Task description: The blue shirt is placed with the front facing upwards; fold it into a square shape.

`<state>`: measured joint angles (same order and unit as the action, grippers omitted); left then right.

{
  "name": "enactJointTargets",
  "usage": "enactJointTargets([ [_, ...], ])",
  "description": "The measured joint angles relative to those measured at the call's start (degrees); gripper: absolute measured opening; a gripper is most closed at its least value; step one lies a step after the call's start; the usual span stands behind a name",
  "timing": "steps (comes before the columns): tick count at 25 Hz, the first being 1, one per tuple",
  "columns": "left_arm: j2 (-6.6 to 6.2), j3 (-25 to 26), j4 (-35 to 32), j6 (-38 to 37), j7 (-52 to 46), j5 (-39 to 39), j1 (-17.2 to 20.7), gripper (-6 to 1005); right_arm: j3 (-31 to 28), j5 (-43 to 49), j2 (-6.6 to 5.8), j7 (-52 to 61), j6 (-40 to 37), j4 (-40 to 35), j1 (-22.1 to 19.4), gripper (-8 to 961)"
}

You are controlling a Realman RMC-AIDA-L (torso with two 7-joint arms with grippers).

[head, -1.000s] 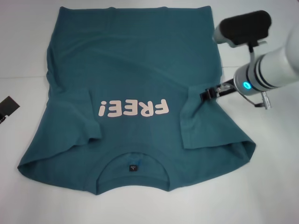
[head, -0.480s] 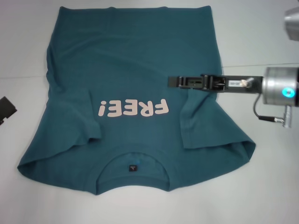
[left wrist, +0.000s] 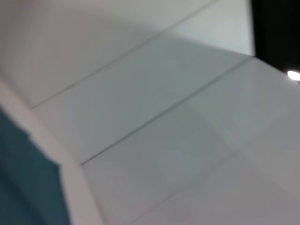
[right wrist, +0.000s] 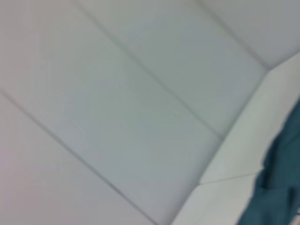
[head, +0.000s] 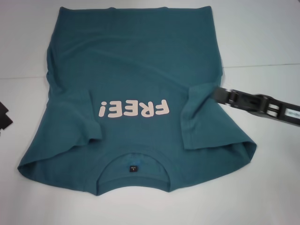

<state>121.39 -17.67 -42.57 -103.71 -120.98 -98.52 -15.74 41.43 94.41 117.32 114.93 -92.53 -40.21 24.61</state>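
The blue shirt (head: 136,65) lies flat on the white table, front up, with its pink "FREE!" lettering (head: 133,109) and its collar (head: 133,161) toward me. Both sleeves are folded inward onto the body. My right gripper (head: 222,95) reaches in from the right as a long black bar. Its tip sits above the outer edge of the folded right sleeve (head: 201,117). Only a dark corner of my left gripper (head: 3,116) shows at the left edge, off the shirt. A strip of the shirt's teal cloth also appears in the left wrist view (left wrist: 23,178) and the right wrist view (right wrist: 281,187).
The white table (head: 262,42) extends beyond the shirt on all sides, with a thin seam line (head: 262,65) at the right. Both wrist views mostly show pale panels past the table's edge (right wrist: 234,150).
The right gripper has risen well above the folded sleeve's edge. The left gripper has slid farther off the left edge. The shirt has not moved.
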Motion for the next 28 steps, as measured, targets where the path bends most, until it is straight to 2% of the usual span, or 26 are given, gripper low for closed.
enactJointTargets([
  [4,-0.01,0.16,0.35,4.16,-4.23,-3.46,0.01,766,-1.44,0.14,-1.23,-0.77,0.89,0.85,-2.97,947],
  [11,-0.57,-0.29,0.47,9.27,-12.38,-9.30,-1.88,765,-2.36,3.11,-2.90,1.08,5.52,0.91,-4.82,944],
  [19,-1.21,-0.32,0.48,11.73,-15.81,-12.38,-3.54,764,-2.81,6.23,-4.24,6.85,7.71,1.32,-2.30,942],
  [28,-1.64,0.39,0.12,11.91,-15.99,-15.67,-3.10,762,-2.66,13.26,-5.28,14.70,7.93,1.66,2.36,938],
])
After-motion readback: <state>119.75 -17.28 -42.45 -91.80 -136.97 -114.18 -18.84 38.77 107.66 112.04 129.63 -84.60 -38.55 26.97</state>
